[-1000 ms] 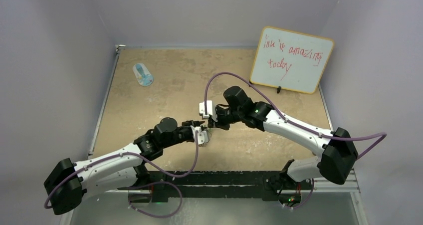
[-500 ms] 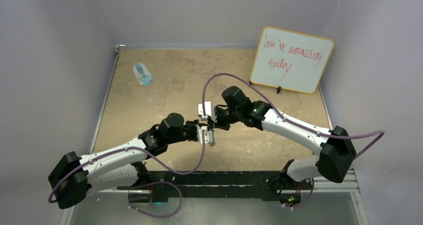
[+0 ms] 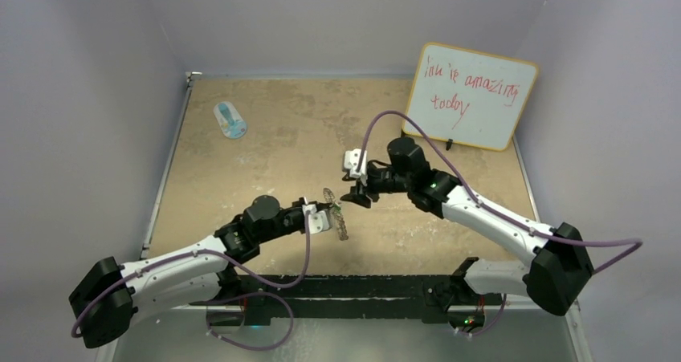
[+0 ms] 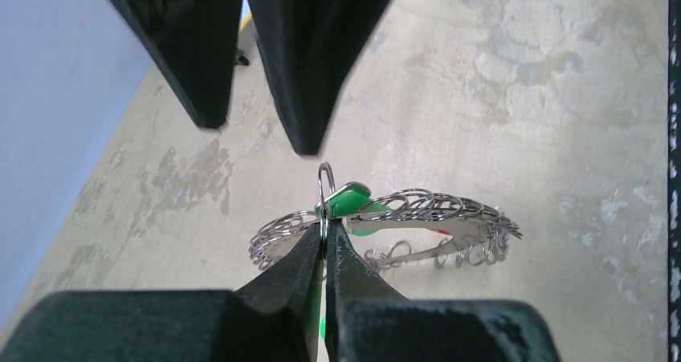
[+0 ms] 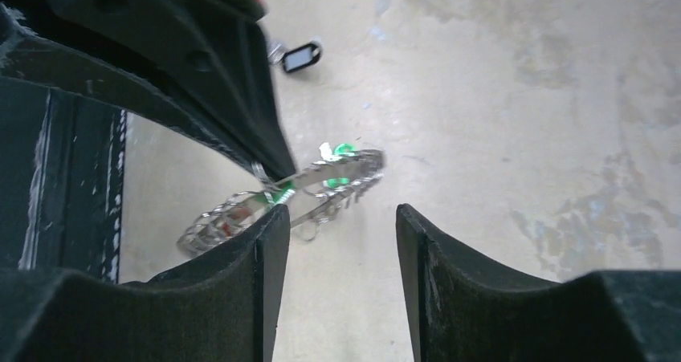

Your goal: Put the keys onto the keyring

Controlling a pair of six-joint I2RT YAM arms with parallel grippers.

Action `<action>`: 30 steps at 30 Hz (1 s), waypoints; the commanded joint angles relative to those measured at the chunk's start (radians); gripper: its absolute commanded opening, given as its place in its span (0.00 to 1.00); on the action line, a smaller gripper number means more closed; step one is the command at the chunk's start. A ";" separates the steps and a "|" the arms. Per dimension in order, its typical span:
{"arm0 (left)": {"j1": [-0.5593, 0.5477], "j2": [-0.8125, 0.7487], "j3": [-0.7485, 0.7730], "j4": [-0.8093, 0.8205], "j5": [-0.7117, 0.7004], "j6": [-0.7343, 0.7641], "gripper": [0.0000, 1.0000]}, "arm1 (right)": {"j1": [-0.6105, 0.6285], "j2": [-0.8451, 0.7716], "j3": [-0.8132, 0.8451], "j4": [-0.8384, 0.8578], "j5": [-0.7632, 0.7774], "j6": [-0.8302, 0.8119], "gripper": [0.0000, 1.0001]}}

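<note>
My left gripper (image 4: pixel 324 232) is shut on a small wire loop at the rim of the keyring (image 4: pixel 438 217) and holds the silver ring edge-on above the table. A key with a green tag (image 4: pixel 350 201) hangs at that loop. In the top view the left gripper (image 3: pixel 323 215) has the keyring (image 3: pixel 337 214) at its tip. My right gripper (image 3: pixel 353 196) stands open just right of it, apart from the ring. From the right wrist, the open gripper (image 5: pixel 337 217) faces the keyring (image 5: pixel 321 172). A key with a black tag (image 5: pixel 301 55) lies on the table beyond.
A blue-and-white oval object (image 3: pixel 230 119) lies at the far left of the tan table (image 3: pixel 281 137). A whiteboard (image 3: pixel 470 97) with red writing leans at the back right. Grey walls close in the table on three sides.
The right gripper has opened and drawn back to the right, away from the ring. The left gripper has shut on the ring's loop and pulled slightly left, with the ring hanging from it alone.
</note>
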 commanded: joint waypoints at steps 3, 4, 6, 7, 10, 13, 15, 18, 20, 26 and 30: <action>-0.003 -0.082 -0.144 0.429 0.000 -0.154 0.00 | -0.077 -0.090 -0.087 0.234 -0.184 0.084 0.52; -0.003 -0.091 -0.159 0.470 0.006 -0.162 0.00 | -0.078 -0.092 -0.099 0.243 -0.201 0.083 0.51; -0.002 -0.107 -0.199 0.534 0.014 -0.169 0.00 | -0.081 -0.090 -0.113 0.254 -0.250 0.077 0.49; -0.004 -0.114 -0.212 0.559 0.020 -0.170 0.00 | -0.083 -0.090 -0.121 0.263 -0.277 0.073 0.48; -0.002 -0.127 -0.234 0.592 0.038 -0.168 0.00 | -0.083 -0.088 -0.140 0.305 -0.352 0.077 0.46; -0.002 -0.134 -0.237 0.583 0.041 -0.170 0.00 | -0.083 -0.073 -0.135 0.323 -0.409 0.072 0.42; -0.002 -0.135 -0.237 0.578 0.043 -0.173 0.00 | -0.083 -0.054 -0.120 0.320 -0.424 0.069 0.36; -0.003 -0.131 -0.233 0.573 0.048 -0.174 0.00 | -0.082 -0.025 -0.096 0.313 -0.438 0.063 0.34; -0.003 -0.126 -0.226 0.561 0.054 -0.172 0.00 | -0.083 -0.015 -0.087 0.315 -0.447 0.063 0.33; -0.003 -0.109 -0.214 0.547 0.062 -0.167 0.00 | -0.083 -0.013 -0.081 0.332 -0.451 0.074 0.28; -0.003 -0.102 -0.207 0.534 0.068 -0.162 0.00 | -0.083 -0.024 -0.084 0.332 -0.454 0.084 0.29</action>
